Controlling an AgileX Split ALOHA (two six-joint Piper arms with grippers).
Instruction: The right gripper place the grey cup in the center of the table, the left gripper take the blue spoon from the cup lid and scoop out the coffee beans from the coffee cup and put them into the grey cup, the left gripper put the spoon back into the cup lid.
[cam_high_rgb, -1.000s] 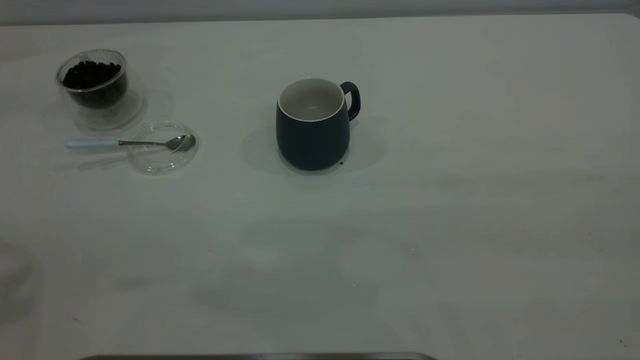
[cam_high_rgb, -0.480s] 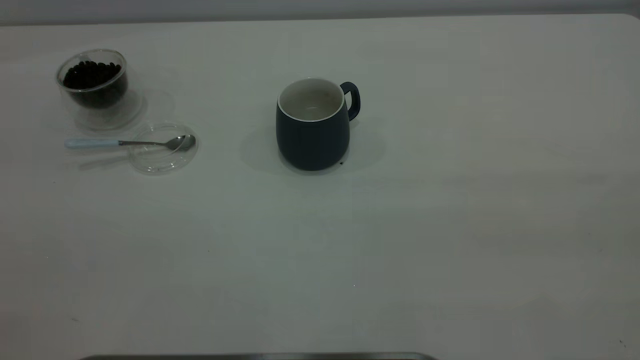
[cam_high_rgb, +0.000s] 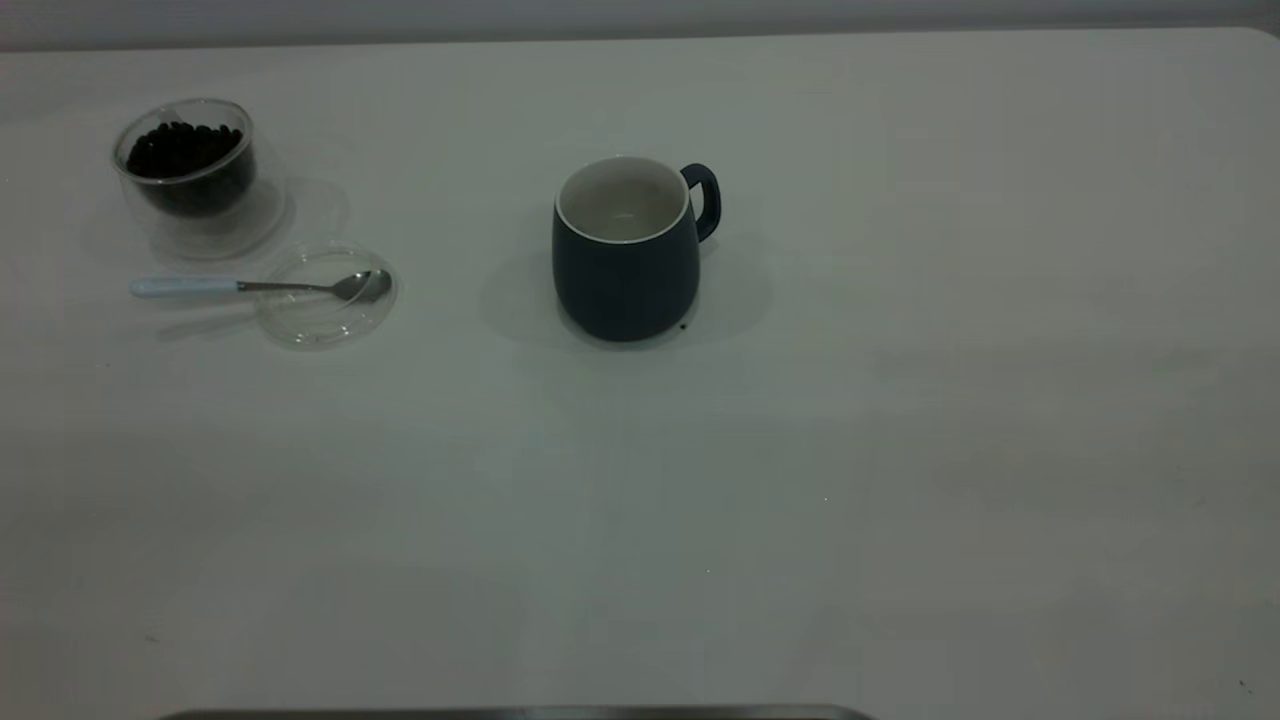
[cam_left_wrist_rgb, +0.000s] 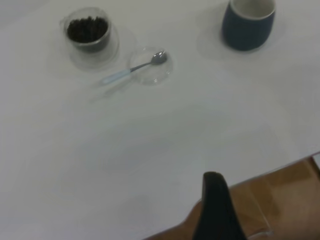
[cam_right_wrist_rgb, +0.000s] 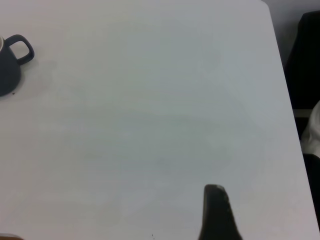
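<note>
Nearest the camera in the ext. view: just bare white table (cam_high_rgb: 640, 520), no arm in that shot at all.

Left gripper (cam_left_wrist_rgb: 216, 210) shows only in its own wrist cam, as one black finger piece over the table's edge, well apart from all the task items. Spread or pressed together? Can't tell, only one finger shows. Nothing seen in it.

Right gripper (cam_right_wrist_rgb: 217, 212), same story: one dark finger piece in the right wrist cam, over bare tabletop, far from the mug. Can't tell its state either.

Moving further back, mid-table: grey cup (cam_high_rgb: 626, 248) upright, white inside, handle pointing right and slightly away in the ext. view. Sits roughly in the table's center. Tiny dark speck on the table just by its base.

Over to the left side: cup lid (cam_high_rgb: 326, 310) lying flat, blue spoon (cam_high_rgb: 262, 286) resting on it w/ the metal bowl on the lid, pale handle sticking out past the rim to the left.

Farthest back, left corner: coffee cup (cam_high_rgb: 190, 178) upright, just behind lid and spoon, not touching them. Coffee beans (cam_high_rgb: 183, 152) heaped inside, dark, near the rim.
</note>
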